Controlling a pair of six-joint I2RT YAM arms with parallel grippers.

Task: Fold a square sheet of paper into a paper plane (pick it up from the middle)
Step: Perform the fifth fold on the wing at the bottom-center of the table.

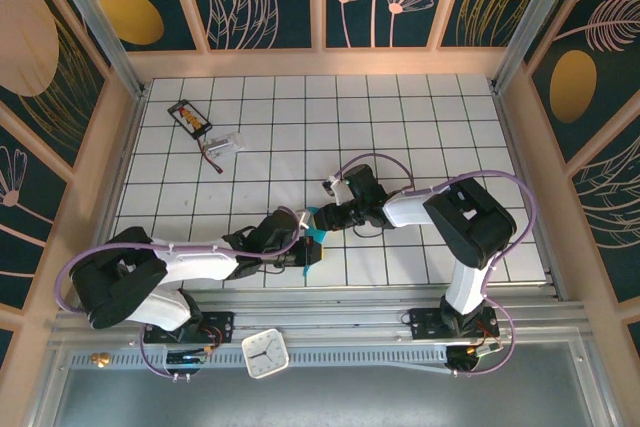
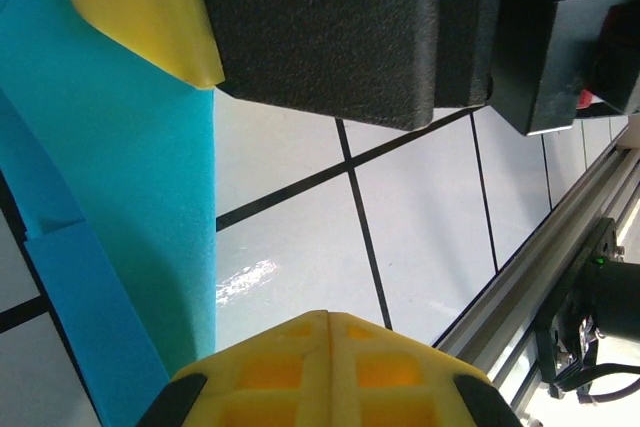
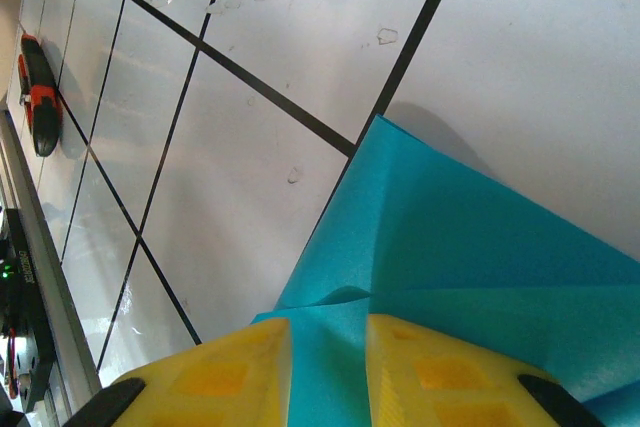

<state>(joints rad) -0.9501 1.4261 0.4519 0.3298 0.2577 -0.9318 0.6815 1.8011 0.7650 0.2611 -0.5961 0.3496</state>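
**A:** Judging progress, then: where does the fold stand?

**B:** Midway, I think. The left tool has its fingers pressed together. The teal sheet is just beside it, at the left of its view. Whether an edge is caught, I cannot tell.

**A:** And the right?

**B:** The right tool has its fingers apart over the sheet at a crease, low in its frame. Overhead, the sheet shows at lower centre of the table, between both tools. Layers overlap, yet there is no slim dart, so more folds are left.
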